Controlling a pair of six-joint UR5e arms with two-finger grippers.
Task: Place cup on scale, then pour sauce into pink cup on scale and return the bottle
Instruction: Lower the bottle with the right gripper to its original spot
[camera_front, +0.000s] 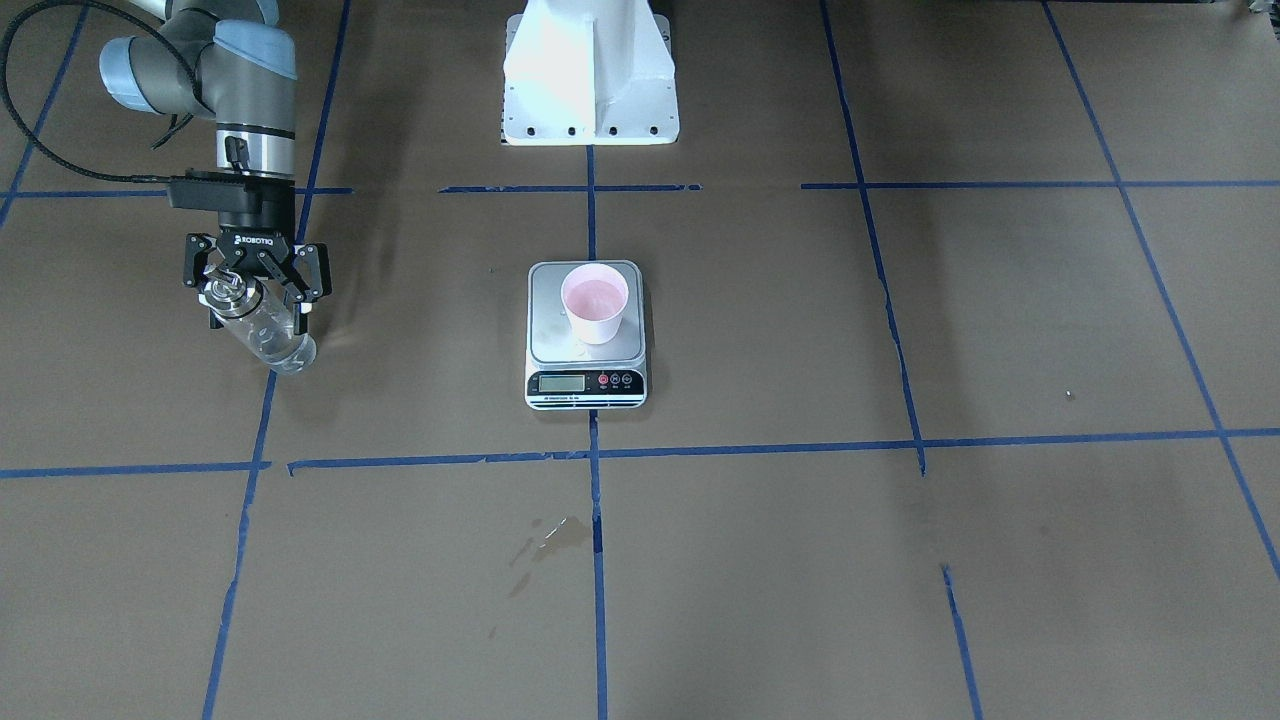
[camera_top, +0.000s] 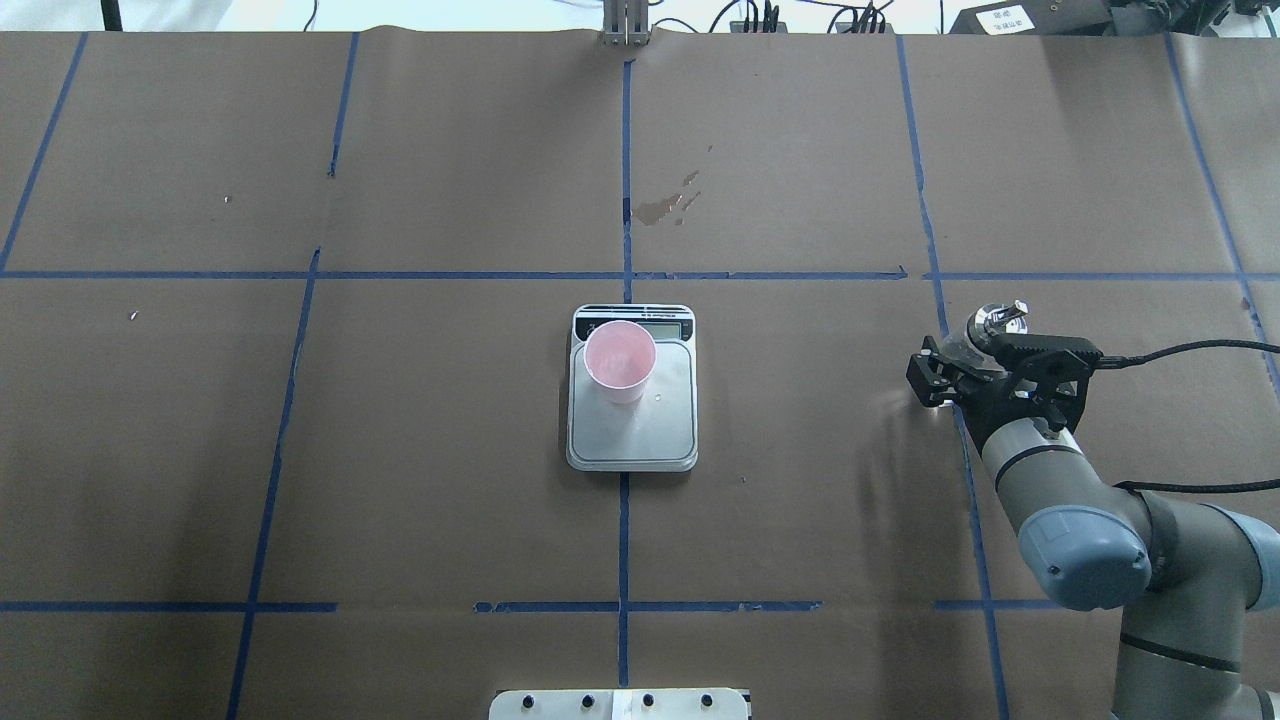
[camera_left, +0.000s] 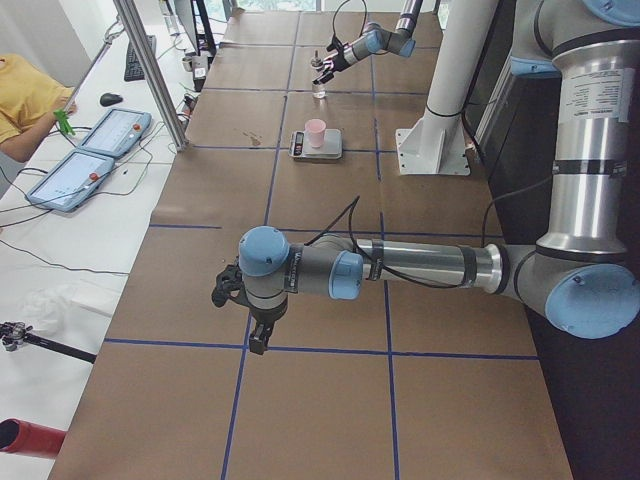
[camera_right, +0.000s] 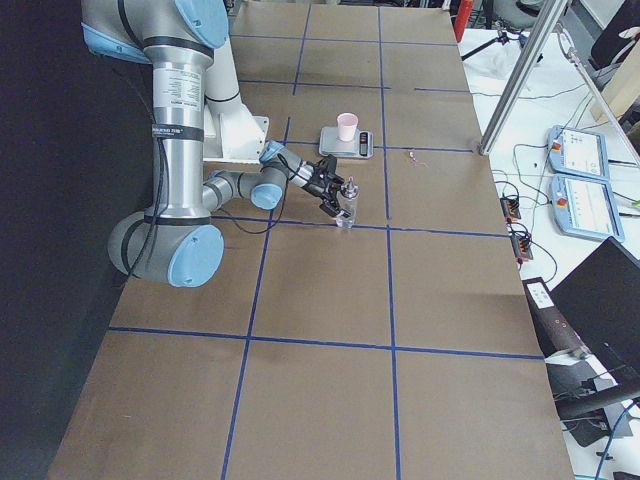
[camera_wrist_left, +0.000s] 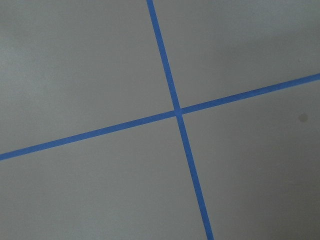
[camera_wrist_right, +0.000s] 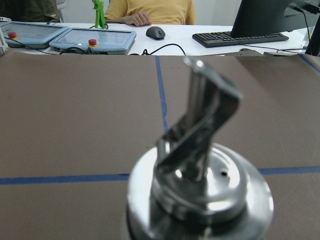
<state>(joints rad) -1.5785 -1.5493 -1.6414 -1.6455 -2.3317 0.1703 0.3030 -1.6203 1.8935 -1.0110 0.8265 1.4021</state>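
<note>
Two fingers of our right claw (camera_front: 252, 284) pinch the bottle (camera_front: 262, 328) near its cap, bottle tilted, spout up; our left claw is open.

One camera faces the robot from across the counter (camera_front: 760, 560), looking steeply down; another looks forward and down from behind the robot. Both take in the scale (camera_front: 586, 335) and the cup (camera_top: 620, 361) at mid-counter. Two end cameras look along the counter from opposite ends, farther back, and also catch the scale. The left wrist camera sees only bare counter and tape lines close up. The right wrist camera sits just behind the bottle (camera_wrist_right: 200, 185) cap, facing the operators' desk.
</note>
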